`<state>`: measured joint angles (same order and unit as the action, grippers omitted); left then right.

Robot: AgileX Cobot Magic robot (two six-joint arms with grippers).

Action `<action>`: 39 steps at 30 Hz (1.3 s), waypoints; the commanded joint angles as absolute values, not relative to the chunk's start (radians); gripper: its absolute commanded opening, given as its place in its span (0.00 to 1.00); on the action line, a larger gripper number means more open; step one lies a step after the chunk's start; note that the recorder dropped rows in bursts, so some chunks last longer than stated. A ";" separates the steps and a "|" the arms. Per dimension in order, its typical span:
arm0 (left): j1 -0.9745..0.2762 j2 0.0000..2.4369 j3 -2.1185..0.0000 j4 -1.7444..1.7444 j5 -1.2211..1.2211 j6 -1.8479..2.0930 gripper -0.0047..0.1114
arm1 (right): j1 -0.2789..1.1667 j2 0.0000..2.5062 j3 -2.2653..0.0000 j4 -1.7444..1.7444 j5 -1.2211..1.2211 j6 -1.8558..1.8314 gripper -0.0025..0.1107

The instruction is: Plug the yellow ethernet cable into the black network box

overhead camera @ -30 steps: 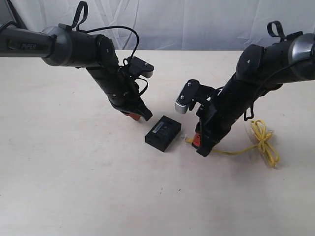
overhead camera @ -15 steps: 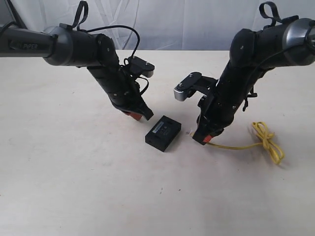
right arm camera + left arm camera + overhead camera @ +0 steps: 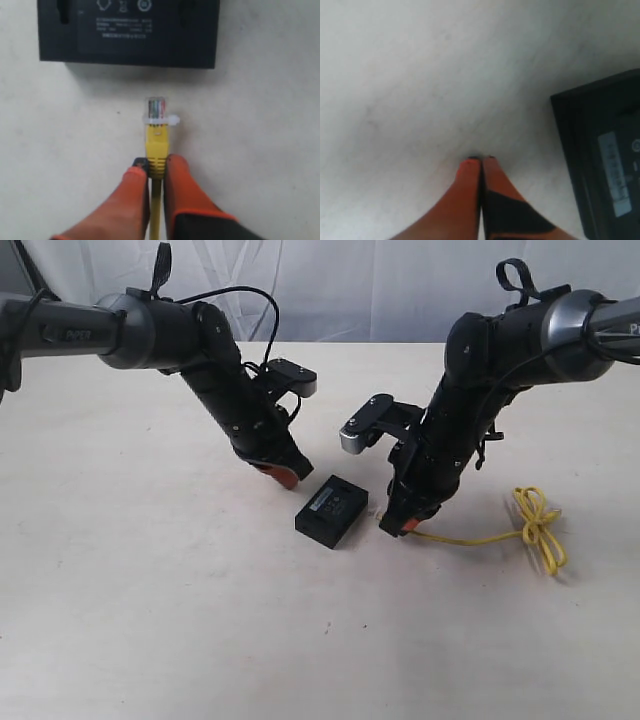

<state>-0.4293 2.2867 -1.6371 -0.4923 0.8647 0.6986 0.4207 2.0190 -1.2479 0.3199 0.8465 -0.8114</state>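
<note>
The black network box [image 3: 332, 511] lies flat on the table, its white label strip up; it also shows in the left wrist view [image 3: 605, 170] and the right wrist view [image 3: 129, 31]. My right gripper [image 3: 397, 525] [image 3: 156, 167] is shut on the yellow ethernet cable [image 3: 470, 538] just behind its clear plug [image 3: 156, 111]. The plug points at the box's side, a short gap away. The cable trails right to a knotted loop [image 3: 536, 523]. My left gripper [image 3: 288, 474] [image 3: 480, 160] is shut on nothing, hovering just left of the box.
The surface is a plain cream table [image 3: 150, 600] with a white cloth backdrop [image 3: 380, 285] behind it. Both black arms lean in over the middle, left arm [image 3: 200, 350] and right arm [image 3: 500, 360].
My right gripper has barely moved. The left arm has shifted only slightly.
</note>
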 commanded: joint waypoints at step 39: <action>-0.433 2.333 -1.637 -0.642 0.995 0.787 0.04 | 0.421 2.069 -1.262 0.401 0.779 -0.867 0.01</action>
<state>-0.4293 2.3162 -1.6442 -0.6544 1.0093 0.7807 0.4229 2.0686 -1.2550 0.3863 0.7640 -0.8564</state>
